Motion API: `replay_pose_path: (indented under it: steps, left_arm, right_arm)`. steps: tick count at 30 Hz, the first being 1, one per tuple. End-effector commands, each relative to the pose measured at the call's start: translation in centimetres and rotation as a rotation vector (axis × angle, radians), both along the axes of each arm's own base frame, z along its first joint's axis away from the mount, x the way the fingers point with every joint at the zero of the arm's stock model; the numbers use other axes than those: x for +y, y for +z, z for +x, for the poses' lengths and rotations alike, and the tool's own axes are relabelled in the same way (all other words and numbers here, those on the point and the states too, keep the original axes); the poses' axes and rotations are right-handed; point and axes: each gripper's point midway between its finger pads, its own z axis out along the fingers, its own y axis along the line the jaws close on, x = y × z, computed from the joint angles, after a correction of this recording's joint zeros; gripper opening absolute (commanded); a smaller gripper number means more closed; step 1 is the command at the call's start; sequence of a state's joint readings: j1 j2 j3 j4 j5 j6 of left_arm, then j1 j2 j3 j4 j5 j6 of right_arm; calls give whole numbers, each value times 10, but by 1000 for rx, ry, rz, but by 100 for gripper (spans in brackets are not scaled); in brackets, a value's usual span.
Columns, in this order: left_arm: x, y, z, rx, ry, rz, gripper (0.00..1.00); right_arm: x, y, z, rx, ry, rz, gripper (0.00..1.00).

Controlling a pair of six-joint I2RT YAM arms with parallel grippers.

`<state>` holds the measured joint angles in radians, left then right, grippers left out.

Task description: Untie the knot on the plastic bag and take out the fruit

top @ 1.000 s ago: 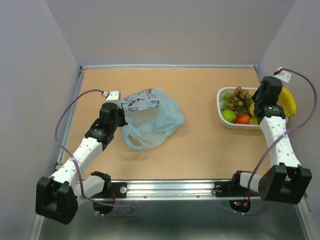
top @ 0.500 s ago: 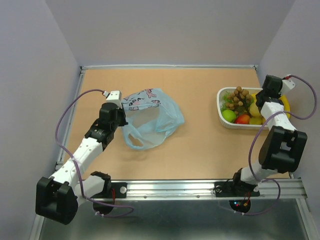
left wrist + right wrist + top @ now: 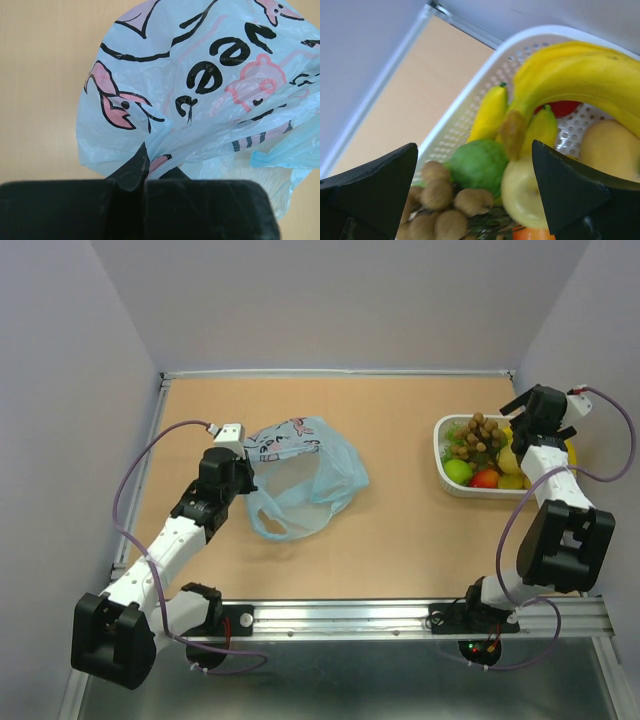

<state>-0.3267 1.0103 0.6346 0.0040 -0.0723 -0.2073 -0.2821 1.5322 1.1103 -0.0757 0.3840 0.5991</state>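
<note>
The light blue plastic bag (image 3: 310,475) lies crumpled on the table left of centre, its mouth and loop handles slack. My left gripper (image 3: 243,465) is shut on the bag's left edge; in the left wrist view the printed film (image 3: 200,75) bunches between the fingertips (image 3: 131,172). The knot does not show. The fruit sits in the white basket (image 3: 441,472): a brown bunch (image 3: 440,200), a round green one (image 3: 480,162), a pale yellow piece (image 3: 522,192) and bananas (image 3: 570,70). My right gripper (image 3: 510,420) hangs open over the basket's right end, holding nothing (image 3: 475,185).
A red fruit (image 3: 486,478) and a green one (image 3: 458,471) lie at the basket's near side. The basket stands close to the right wall. Raised edges run along the back and left of the brown tabletop (image 3: 400,540). A metal rail (image 3: 350,615) crosses the near edge.
The right arm folded back and its gripper came down over the basket's far right end, then opened wide; the bananas now rest in the basket. The left arm and the bag stayed put.
</note>
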Motion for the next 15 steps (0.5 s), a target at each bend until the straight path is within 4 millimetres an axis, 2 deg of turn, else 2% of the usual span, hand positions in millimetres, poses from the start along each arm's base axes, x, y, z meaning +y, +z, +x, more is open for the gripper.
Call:
replay_pose_path:
  steps: [1,2,5,8,9,11,12,13,14,15]
  left_arm:
    - [-6,19,2,-67,-28,-37,0]
    - [-8,18,0,-60,-34,-47,0]
    - [-11,21,-3,-52,-36,-84,0]
    - [-18,28,-8,-49,-58,-123,2]
    - [-18,28,-10,-37,-57,-132,10]
    - [-18,32,-16,-33,-62,-139,23]
    - [-18,37,-17,-41,-67,-142,39]
    - [-17,40,-21,-43,-71,-142,46]
    - [-17,46,-21,-53,-74,-140,58]
    - [-16,51,-23,-59,-73,-141,64]
  right_arm:
    - [17,77,-4,-207,63,-48,100]
    - [22,96,-11,-249,78,-58,100]
    - [33,116,-28,-281,120,-74,100]
    - [59,149,-51,-350,250,-114,100]
    - [66,170,-66,-390,281,-156,100]
    - [76,182,-84,-416,323,-187,100]
    - [84,189,-92,-432,355,-200,100]
    - [91,209,-113,-483,368,-244,100]
    - [96,213,-122,-500,388,-257,100]
    - [101,222,-134,-523,401,-287,100]
